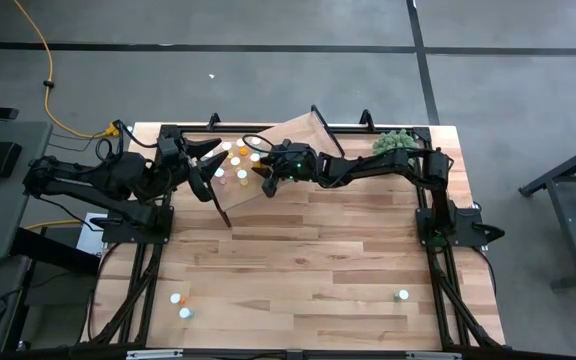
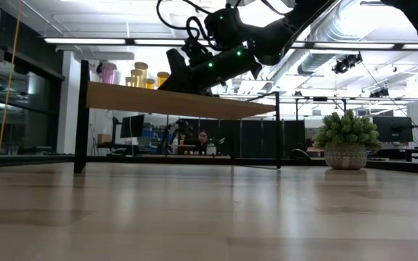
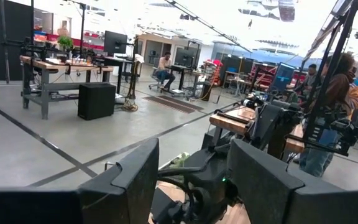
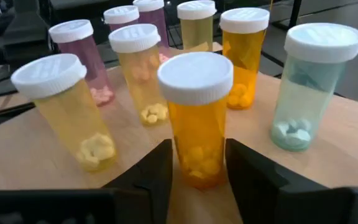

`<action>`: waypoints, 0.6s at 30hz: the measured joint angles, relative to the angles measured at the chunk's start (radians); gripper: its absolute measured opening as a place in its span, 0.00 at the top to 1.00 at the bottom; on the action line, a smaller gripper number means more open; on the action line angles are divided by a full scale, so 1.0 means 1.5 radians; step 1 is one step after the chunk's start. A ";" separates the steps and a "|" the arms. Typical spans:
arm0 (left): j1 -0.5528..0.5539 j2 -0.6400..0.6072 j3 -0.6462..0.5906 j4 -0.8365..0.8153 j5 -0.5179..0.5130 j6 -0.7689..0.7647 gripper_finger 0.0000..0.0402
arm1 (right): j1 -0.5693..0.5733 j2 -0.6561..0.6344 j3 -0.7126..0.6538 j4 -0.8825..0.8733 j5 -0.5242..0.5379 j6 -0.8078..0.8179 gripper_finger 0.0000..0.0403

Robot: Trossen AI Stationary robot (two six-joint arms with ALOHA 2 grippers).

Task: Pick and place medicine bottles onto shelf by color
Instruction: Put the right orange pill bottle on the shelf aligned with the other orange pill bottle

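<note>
The light-wood shelf [image 1: 288, 150] stands at the table's far side. Several medicine bottles with white caps stand on it [image 1: 238, 160]: yellow [image 4: 67, 109], pink [image 4: 79, 56], orange [image 4: 244, 53] and teal [image 4: 312, 81]. My right gripper [image 4: 197, 155] reaches over the shelf [image 1: 265, 180] and is opening around an orange bottle [image 4: 196, 118]. My left gripper [image 1: 208, 165] hovers open and empty at the shelf's left end [image 3: 191, 168]. Three more bottles stand on the tabletop near the front: two at the left [image 1: 180, 305] and one at the right [image 1: 402, 295]. My right gripper has the orange bottle's lower body [image 4: 194, 168] between its two fingers, one on each side. The fingers [image 4: 151, 174] come nearly level across the shelf top. The bottle stands upright, cap up, its base at the shelf's surface; whether it rests on it cannot be told.
A fuzzy green plant in a pot [image 1: 393, 143] stands at the table's far right, beside the shelf [image 2: 347, 141]. The shelf's black legs [image 2: 82, 116] reach down to the tabletop. The wide wood tabletop [image 1: 308, 260] lies in front.
</note>
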 joint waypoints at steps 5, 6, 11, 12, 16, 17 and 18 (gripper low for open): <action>0.000 0.000 0.000 0.000 0.000 0.000 0.53 | 0.000 0.000 0.000 -0.008 0.012 -0.001 0.56; 0.000 0.000 0.000 0.000 0.000 0.000 0.53 | 0.000 -0.001 0.000 -0.008 0.012 -0.001 0.54; 0.000 0.000 0.000 0.000 0.000 0.000 0.53 | 0.000 -0.016 0.000 -0.041 0.012 -0.006 0.50; 0.000 0.000 0.000 0.000 0.000 0.000 0.53 | 0.000 -0.022 0.000 -0.056 0.012 -0.013 0.50; 0.000 0.000 0.000 0.000 0.000 0.000 0.53 | -0.002 -0.050 0.001 -0.108 0.003 -0.036 0.50; 0.000 0.000 0.000 0.000 0.000 0.000 0.53 | -0.002 -0.056 0.001 -0.122 -0.004 -0.039 0.50; 0.000 0.000 0.000 0.000 0.000 0.000 0.53 | -0.002 -0.064 0.001 -0.137 -0.009 -0.044 0.50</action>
